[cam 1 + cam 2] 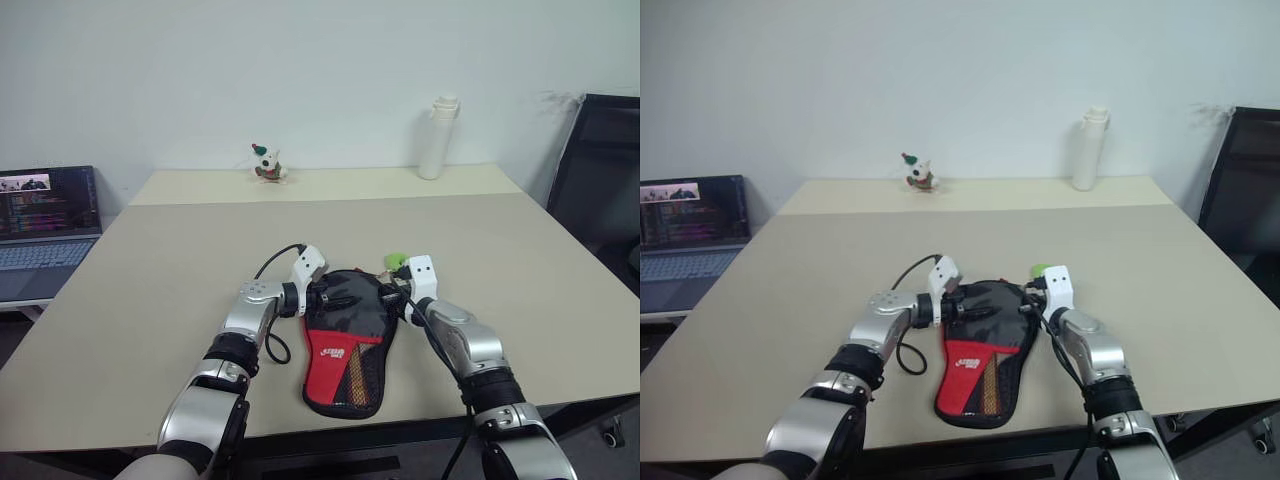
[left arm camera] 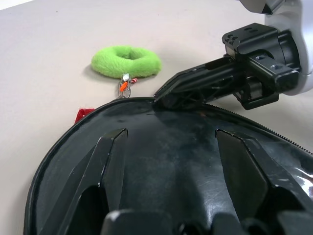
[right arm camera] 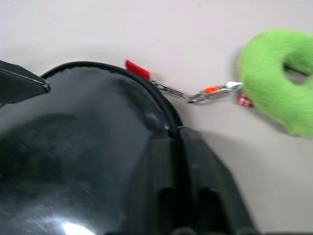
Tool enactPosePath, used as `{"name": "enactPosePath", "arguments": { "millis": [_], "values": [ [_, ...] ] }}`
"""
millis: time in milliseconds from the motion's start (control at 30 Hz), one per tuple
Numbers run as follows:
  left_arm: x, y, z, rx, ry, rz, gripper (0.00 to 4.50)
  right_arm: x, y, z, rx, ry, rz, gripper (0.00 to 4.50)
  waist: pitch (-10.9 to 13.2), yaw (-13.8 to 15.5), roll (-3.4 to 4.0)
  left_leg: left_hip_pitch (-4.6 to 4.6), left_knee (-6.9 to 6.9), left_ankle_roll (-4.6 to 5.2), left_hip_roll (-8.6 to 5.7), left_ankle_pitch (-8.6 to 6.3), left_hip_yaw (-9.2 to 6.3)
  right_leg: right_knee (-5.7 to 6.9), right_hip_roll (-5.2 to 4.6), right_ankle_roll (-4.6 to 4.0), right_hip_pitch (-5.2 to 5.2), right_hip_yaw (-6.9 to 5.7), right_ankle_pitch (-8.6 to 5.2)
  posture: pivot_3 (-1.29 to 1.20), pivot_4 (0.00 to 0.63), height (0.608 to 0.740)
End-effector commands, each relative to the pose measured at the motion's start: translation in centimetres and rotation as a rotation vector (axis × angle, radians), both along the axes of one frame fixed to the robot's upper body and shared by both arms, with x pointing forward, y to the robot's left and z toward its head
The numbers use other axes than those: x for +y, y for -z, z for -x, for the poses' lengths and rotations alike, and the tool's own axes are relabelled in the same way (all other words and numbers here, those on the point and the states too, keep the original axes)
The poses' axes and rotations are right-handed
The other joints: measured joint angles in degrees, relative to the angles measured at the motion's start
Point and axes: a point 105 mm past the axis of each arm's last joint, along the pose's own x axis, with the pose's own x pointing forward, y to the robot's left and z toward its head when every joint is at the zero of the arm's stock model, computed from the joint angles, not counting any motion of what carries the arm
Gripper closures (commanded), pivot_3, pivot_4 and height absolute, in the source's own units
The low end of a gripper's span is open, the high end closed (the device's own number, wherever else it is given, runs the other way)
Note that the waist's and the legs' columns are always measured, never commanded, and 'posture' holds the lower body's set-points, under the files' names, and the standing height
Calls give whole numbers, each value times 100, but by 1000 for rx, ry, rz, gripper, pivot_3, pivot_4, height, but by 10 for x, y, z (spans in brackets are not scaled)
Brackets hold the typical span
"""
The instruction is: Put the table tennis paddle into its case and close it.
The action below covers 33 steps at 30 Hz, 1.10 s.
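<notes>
A wide beige tabletop (image 1: 180, 290) is filling most of the scene, running back to a plain white wall, with a dark chair (image 1: 600, 180) standing off its far right corner and an open laptop (image 1: 45, 225) sitting on a lower surface to the left. On the far edge a white bottle (image 1: 438, 137) is standing upright toward the right, and a small toy figure (image 1: 267, 164) is sitting near the middle. The case (image 1: 348, 345) is lying flat near the front edge, its black round part pointing away and its red handle end with the white logo pointing toward the near side; the paddle is not showing separately. The left claw (image 1: 328, 296) is resting with its fingers spread flat over the left of the black round part, gripping nothing. The right claw (image 1: 396, 297) is pressing its fingers, almost together, at the zipper rim on the right; whether it has the zipper I cannot tell. A fuzzy green ring (image 2: 126, 61) is lying just beyond the case, joined to it by a small metal clip (image 3: 200, 93).
</notes>
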Motion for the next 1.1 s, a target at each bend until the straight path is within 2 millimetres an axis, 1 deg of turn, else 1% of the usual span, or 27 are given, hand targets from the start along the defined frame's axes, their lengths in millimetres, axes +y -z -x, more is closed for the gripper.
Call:
{"name": "enactPosePath", "arguments": {
  "millis": [33, 100, 133, 233, 300, 433, 500, 567, 667, 733, 867, 967, 1033, 1100],
  "values": [
    [-4, -10, -1, -44, 10, 7, 1385, 2, -17, 0, -57, -15, -11, 2801, 0, 10, 0, -1, 0, 0, 0, 0, -1, -1, -1, 0, 0, -1, 0, 0, 150, 740],
    [-6, -10, -1, -46, 8, 10, 1385, -3, -26, 4, -79, -22, -14, 2066, 2, 30, 4, -5, 0, 0, 0, 0, -2, -3, -6, 0, 0, -2, 0, 0, 150, 740],
    [-7, -10, -2, -47, 6, 12, 1385, -6, -30, 6, -87, -25, -15, 1777, 3, 50, 5, -8, 0, 0, 0, 0, -4, -4, -8, 1, -1, -3, 0, 0, 150, 740],
    [-8, -11, -3, -52, 4, 13, 1385, -15, -48, 18, -115, -58, -26, 645, 5, 105, 7, -22, 1, 0, 0, 0, -8, -11, -15, 1, -5, -6, 0, 0, 150, 740],
    [-9, -12, -3, -55, 4, 12, 1385, -19, -56, 24, -126, -81, -25, 28, 5, 129, 7, -26, 1, 0, -3, 0, -7, -15, -19, 1, -7, -7, 0, 0, 150, 740],
    [-11, -12, -4, -69, 10, -9, 1385, -34, -79, 24, -159, -78, -43, 28, 5, 151, 7, -23, 2, 0, -6, 0, -7, -14, -17, 2, -6, -10, 0, 0, 150, 740],
    [-13, -10, -7, -72, -3, -24, 1385, -42, -85, 19, -172, -58, -36, 28, 5, 155, 7, -21, 2, 0, -8, 0, -6, -12, -15, 2, -5, -12, 0, 0, 150, 740],
    [-16, -8, -10, -60, -17, -37, 1385, -50, -87, 8, -180, -25, -10, 28, 5, 153, 7, -20, 3, 0, -12, 0, -4, -11, -13, 2, -6, -10, 0, 0, 150, 740],
    [-22, -2, -11, -40, -16, -70, 779, -60, -89, -10, -188, 38, 23, 0, 5, 154, 7, -20, 3, 0, -14, 0, 6, -13, -10, 2, -5, -10, 0, 0, 150, 740],
    [-23, 2, -13, -41, -19, -104, 98, -64, -90, -21, -193, 68, 29, 0, 5, 152, 7, -22, 1, 0, -15, 0, 12, -16, -8, 1, -6, -11, 0, 0, 150, 740],
    [-26, 5, -14, -28, -18, -128, 40, -67, -86, -39, -178, 114, 42, 0, 7, 146, 10, -23, -3, 1, -13, 0, 15, -20, -8, 0, -7, -9, 1, 0, 150, 740],
    [-25, 7, -16, -68, -30, -161, 40, -67, -77, -50, -148, 147, 41, 0, 7, 151, 10, -22, -3, 1, -11, 0, 15, -20, -8, -12, -7, -9, 8, 0, 150, 740],
    [-26, 7, -16, -87, -32, -166, 40, -65, -73, -56, -116, 171, 9, 0, 7, 147, 10, -23, -3, 1, -8, 0, 16, -19, -9, -21, -7, -8, 13, 0, 150, 740],
    [-26, 10, -14, -90, -17, -186, 40, -62, -68, -61, -98, 184, 17, 0, 7, 147, 10, -21, -3, 1, -6, 0, 17, -16, -10, -25, -7, -6, 15, 0, 150, 740]
  ]
}}
